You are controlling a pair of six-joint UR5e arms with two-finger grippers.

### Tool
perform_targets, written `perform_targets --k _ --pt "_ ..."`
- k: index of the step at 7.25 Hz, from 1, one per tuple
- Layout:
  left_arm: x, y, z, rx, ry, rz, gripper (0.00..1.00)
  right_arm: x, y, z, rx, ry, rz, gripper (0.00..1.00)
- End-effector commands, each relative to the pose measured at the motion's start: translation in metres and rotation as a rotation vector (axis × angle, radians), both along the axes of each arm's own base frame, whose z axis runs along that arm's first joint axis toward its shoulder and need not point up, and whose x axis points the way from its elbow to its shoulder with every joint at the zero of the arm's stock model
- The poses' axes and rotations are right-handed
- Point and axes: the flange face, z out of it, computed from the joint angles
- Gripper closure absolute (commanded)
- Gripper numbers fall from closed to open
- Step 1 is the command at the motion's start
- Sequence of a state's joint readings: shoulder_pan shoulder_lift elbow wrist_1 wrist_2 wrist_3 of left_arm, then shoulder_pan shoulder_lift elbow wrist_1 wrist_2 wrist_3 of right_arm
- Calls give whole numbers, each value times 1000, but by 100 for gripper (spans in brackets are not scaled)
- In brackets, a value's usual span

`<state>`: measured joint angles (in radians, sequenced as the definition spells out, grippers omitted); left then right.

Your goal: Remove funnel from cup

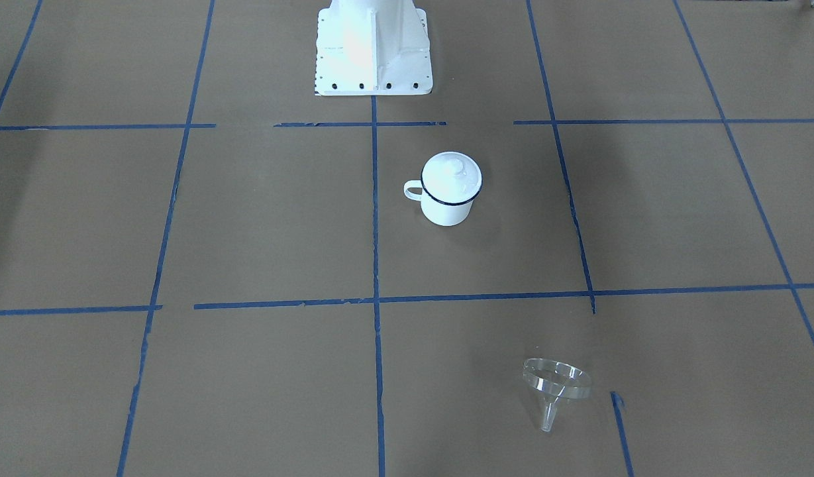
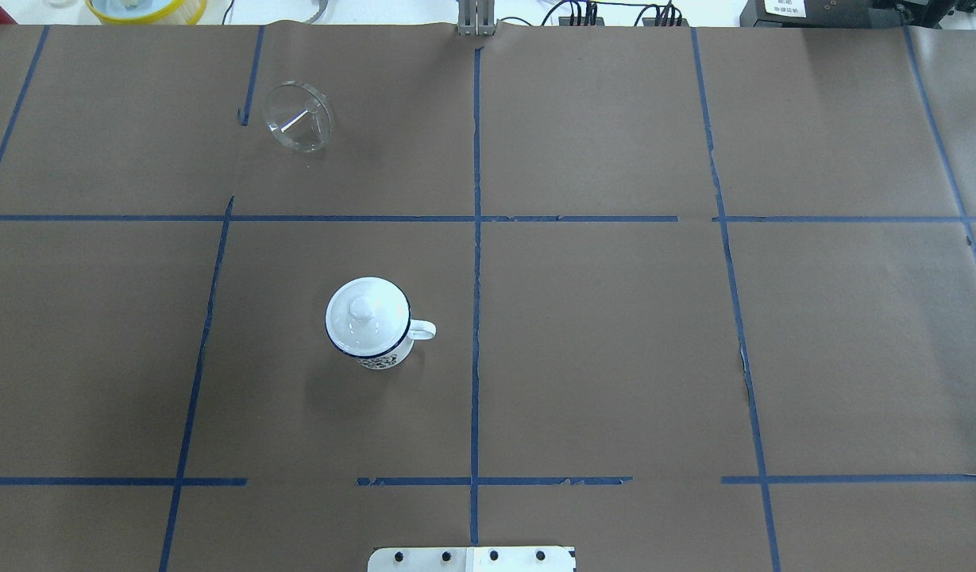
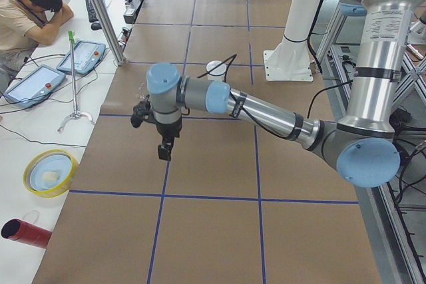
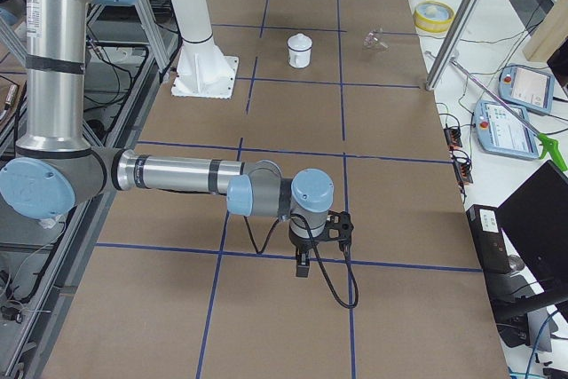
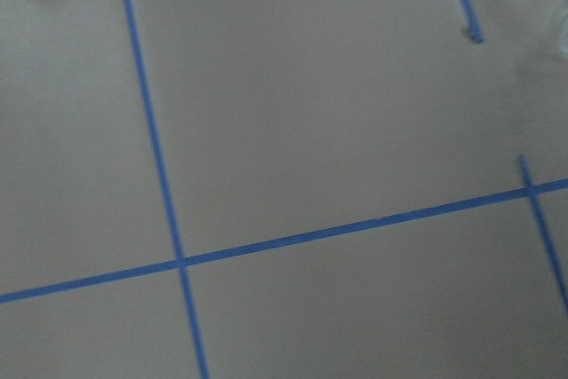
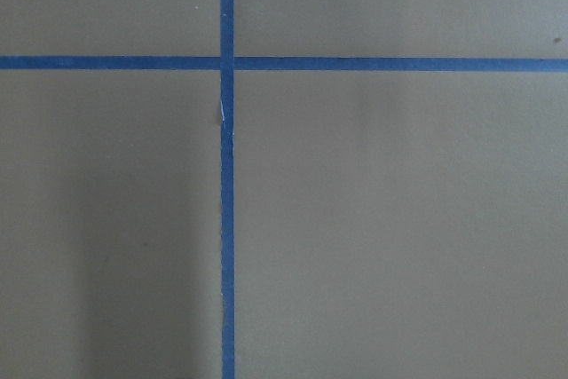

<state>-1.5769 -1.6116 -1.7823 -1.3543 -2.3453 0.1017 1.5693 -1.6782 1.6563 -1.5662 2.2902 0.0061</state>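
The clear funnel (image 1: 556, 384) lies on its side on the brown table, well apart from the cup, at the far left in the overhead view (image 2: 298, 117). The white cup (image 1: 448, 199) with a dark blue rim stands upright near the middle (image 2: 372, 349), with a white knobbed lid (image 2: 366, 311) on it. My left gripper (image 3: 164, 151) hangs over the table's left end, this side of the funnel in the exterior left view. My right gripper (image 4: 303, 268) hangs over the table's right end, far from the cup. Both show only in side views, so I cannot tell whether they are open or shut.
The white robot base (image 1: 373, 50) stands behind the cup. A yellow bowl (image 3: 48, 172) and a red cylinder (image 3: 25, 233) lie beyond the table's far edge, toward the left. An operator (image 3: 30, 11) and teach pendants (image 3: 80, 58) are beyond the far edge.
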Motion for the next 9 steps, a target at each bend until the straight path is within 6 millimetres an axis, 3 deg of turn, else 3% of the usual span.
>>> perform_targets --k 1,4,5,9 --pt "-22 54 69 -74 44 1 0 0 0 0 0 0 0 0" --pt "-23 54 69 -69 35 -1 0 0 0 0 0 0 0 0" --pt "-23 58 78 -87 36 -1 0 0 0 1 -1 0 0 0" --pt "-25 49 63 -47 -5 4 0 0 0 0 0 0 0 0"
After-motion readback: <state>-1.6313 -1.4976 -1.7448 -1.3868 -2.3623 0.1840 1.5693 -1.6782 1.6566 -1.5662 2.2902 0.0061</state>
